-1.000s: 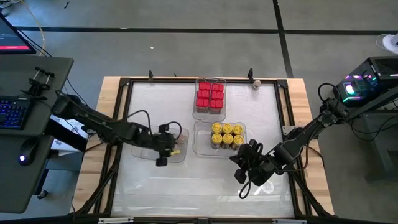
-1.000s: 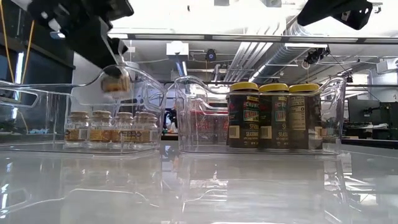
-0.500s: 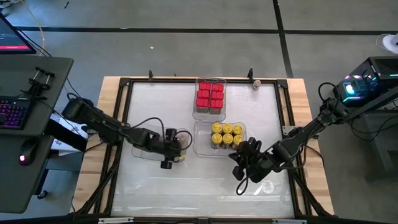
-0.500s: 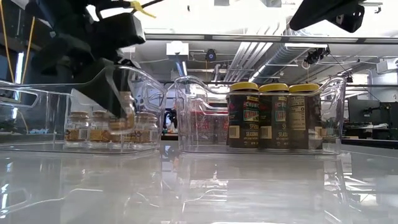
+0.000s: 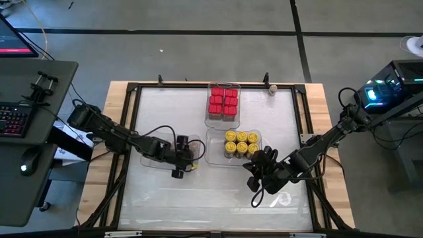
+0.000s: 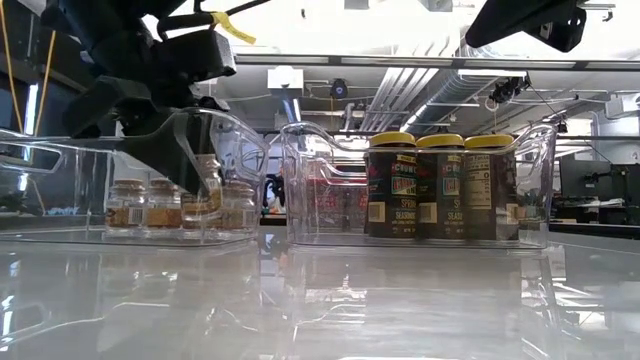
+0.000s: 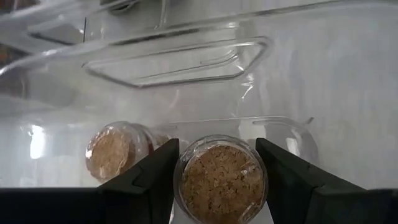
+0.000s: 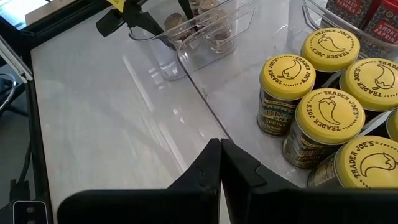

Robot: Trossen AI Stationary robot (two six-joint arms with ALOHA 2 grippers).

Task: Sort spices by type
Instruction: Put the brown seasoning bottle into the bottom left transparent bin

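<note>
Glossy table [image 5: 218, 192]; three clear trays [image 5: 232, 147]

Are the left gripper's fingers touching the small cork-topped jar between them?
Touching: the left wrist view shows both fingers pressed against the cork-topped jar, with no gap.

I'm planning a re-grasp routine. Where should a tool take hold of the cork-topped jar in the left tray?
Grip the tan jar across its round body just under the cork top, coming straight down from above. The left tool already straddles it that way; the tray's walls and neighbouring jars block side approaches.
</note>
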